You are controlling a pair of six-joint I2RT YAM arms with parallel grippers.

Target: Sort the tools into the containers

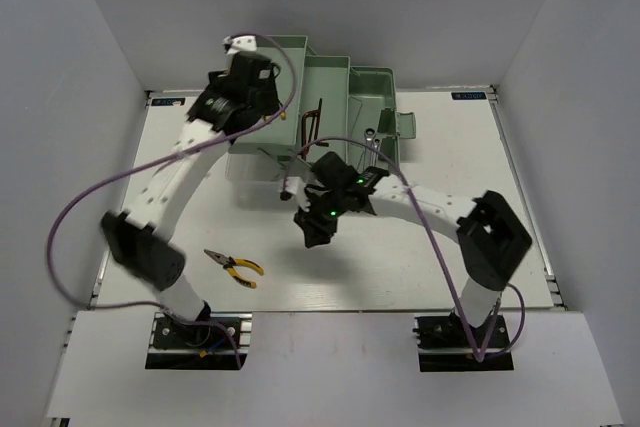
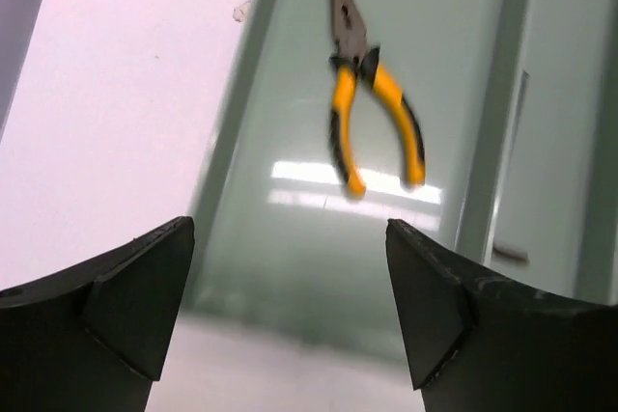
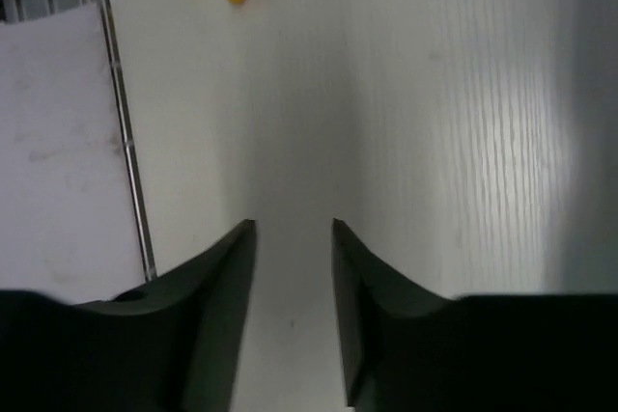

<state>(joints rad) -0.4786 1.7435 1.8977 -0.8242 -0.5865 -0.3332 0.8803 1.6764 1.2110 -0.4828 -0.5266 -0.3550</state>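
Nearest to us, the left gripper's (image 2: 290,229) two dark fingers (image 2: 116,306) stand wide apart with nothing between them. It is released and hangs over a pale green compartment.

Next we see the white table (image 1: 450,147), which fills the scene from the arm bases at the near edge to the far wall. On its far middle sits the green toolbox (image 1: 330,77), its trays stepped out from left to right.

The left arm (image 1: 170,187) reaches from the near left up to the leftmost tray. The right arm (image 1: 430,202) bends in from the near right and ends over bare table just in front of the toolbox. The right gripper (image 3: 294,229) has its jaws a little apart and holds nothing.

Below the left gripper we see the yellow pliers (image 2: 372,84) against the compartment floor, slightly blurred. Their long axis runs near to far, with the nose pointing far and the handles toward us. We cannot tell whether they already rest on the floor.

The other pliers (image 1: 233,265) lie on the table at the near left, well apart from the toolbox. Their long axis is slanted, with the nose to the far left and the handles to the near right.

A thin reddish-brown key (image 1: 308,122) lies in the toolbox's middle, running roughly near to far.
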